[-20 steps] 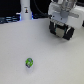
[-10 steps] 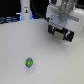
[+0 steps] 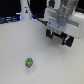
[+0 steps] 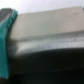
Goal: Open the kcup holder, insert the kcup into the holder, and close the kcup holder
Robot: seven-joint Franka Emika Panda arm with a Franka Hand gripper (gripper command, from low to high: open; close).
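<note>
Arm: your gripper [image 3: 59, 39] hangs at the exterior view's upper right, pointing down above the white surface [image 3: 25, 47].
Jaws: spread apart, holding nothing.
Kcup [image 3: 29, 62]: lies well apart from them.

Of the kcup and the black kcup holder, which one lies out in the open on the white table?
The kcup, the small green pod alone on the white table; the gripper hangs far from it.

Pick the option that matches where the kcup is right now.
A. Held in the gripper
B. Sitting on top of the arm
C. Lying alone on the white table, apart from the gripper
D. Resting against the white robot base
C: in the exterior view the kcup lies by itself on the white table, well apart from the gripper.
</note>
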